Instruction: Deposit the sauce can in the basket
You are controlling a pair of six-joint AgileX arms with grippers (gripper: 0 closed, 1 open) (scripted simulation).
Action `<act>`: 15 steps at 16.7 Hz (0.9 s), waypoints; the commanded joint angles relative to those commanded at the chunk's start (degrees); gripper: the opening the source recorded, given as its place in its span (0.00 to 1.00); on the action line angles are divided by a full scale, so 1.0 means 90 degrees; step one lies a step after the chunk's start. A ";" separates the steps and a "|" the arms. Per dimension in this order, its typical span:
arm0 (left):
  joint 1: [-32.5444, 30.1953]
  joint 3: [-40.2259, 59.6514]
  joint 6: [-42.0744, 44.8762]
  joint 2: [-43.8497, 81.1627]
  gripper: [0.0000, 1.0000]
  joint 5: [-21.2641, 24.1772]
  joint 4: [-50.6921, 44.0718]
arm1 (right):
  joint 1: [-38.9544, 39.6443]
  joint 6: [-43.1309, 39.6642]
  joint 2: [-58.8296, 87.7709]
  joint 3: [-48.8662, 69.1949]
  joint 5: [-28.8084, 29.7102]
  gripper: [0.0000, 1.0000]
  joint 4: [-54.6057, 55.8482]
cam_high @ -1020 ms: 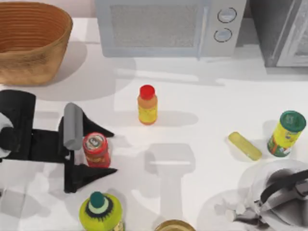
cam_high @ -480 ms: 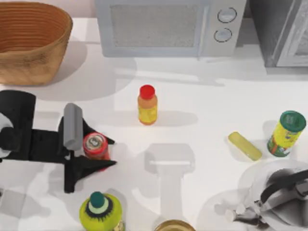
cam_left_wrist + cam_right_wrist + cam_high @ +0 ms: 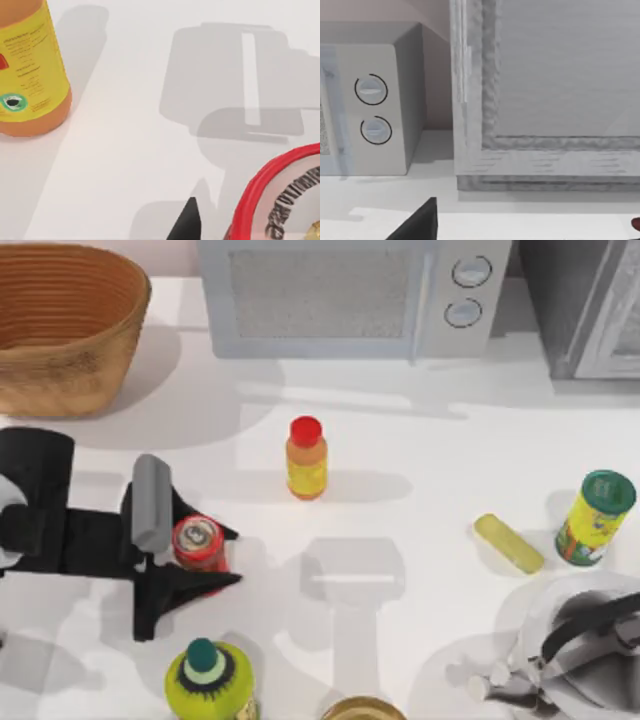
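The sauce can (image 3: 199, 543), red with a silver top, stands upright on the white table at the left of the top view. My left gripper (image 3: 227, 557) reaches in from the left edge, and its black fingers are shut on the can's sides. In the left wrist view the can's red rim (image 3: 280, 195) sits close to the camera beside one dark fingertip (image 3: 187, 222). The woven tan basket (image 3: 60, 360) stands at the far left corner, well apart from the can. My right gripper (image 3: 490, 682) rests parked and open near the front right edge.
A red-capped orange bottle (image 3: 306, 458) (image 3: 30, 75) stands mid-table to the right of the can. A green-topped yellow bottle (image 3: 208, 680) stands just in front of the left gripper. A microwave (image 3: 350, 295) lines the back. A green-lidded canister (image 3: 596, 517) and a yellow bar (image 3: 509, 543) lie at the right.
The left gripper's fingers have drawn together onto the sauce can, which shifted slightly toward the front. The right arm has stayed put.
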 joint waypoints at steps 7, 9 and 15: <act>0.0081 0.0872 -0.0143 0.0003 0.00 0.0101 -0.0565 | 0.0000 0.0000 0.0000 0.0000 0.0000 1.00 0.0000; 0.0127 0.1549 -0.0209 0.0004 0.00 0.0210 -0.0919 | 0.0000 0.0000 0.0000 0.0000 0.0000 1.00 0.0000; 0.0482 0.3819 -0.0344 -0.0021 0.00 0.0468 -0.2047 | 0.0000 0.0000 0.0000 0.0000 0.0000 1.00 0.0000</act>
